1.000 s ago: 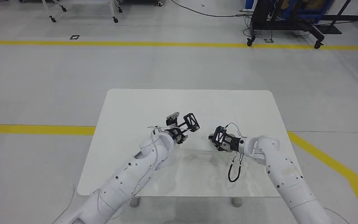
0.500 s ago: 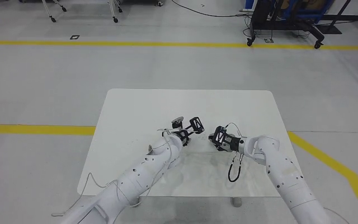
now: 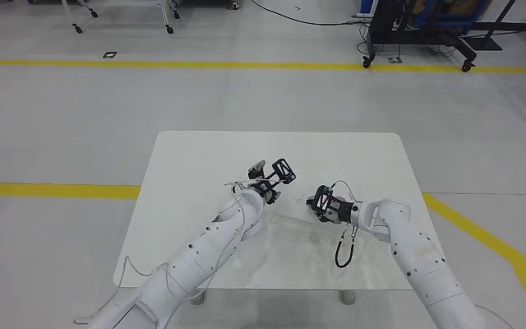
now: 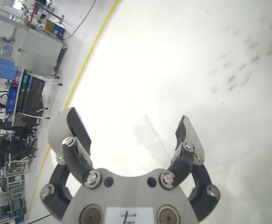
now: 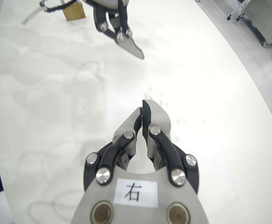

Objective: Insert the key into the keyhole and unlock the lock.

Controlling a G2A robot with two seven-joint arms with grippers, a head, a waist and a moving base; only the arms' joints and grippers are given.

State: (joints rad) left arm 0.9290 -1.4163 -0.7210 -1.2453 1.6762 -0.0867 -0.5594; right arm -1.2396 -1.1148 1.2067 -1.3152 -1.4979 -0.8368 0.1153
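Note:
A brass padlock (image 5: 74, 13) stands on the white table (image 3: 362, 156), with a silver key (image 5: 31, 15) lying beside it on a black cord. My left gripper (image 3: 269, 171) hovers open near the table's middle, between the padlock and my right gripper; its pads (image 4: 78, 127) hold nothing. One of its fingers (image 5: 130, 47) shows in the right wrist view, close in front of the padlock. My right gripper (image 5: 142, 106) is shut with nothing visible between its pads. It sits low over the table (image 3: 313, 201), a short way right of the left gripper, pointing at it.
Faint scuff marks (image 5: 161, 101) dot the table just ahead of my right gripper. The table's far edge (image 3: 279, 133) and right edge (image 3: 415, 197) border open floor with yellow lines. Wheeled racks (image 3: 419, 33) stand far behind.
My left gripper drifted right toward the right gripper, then pulled back and a little toward the far side, staying open. The right arm has kept still.

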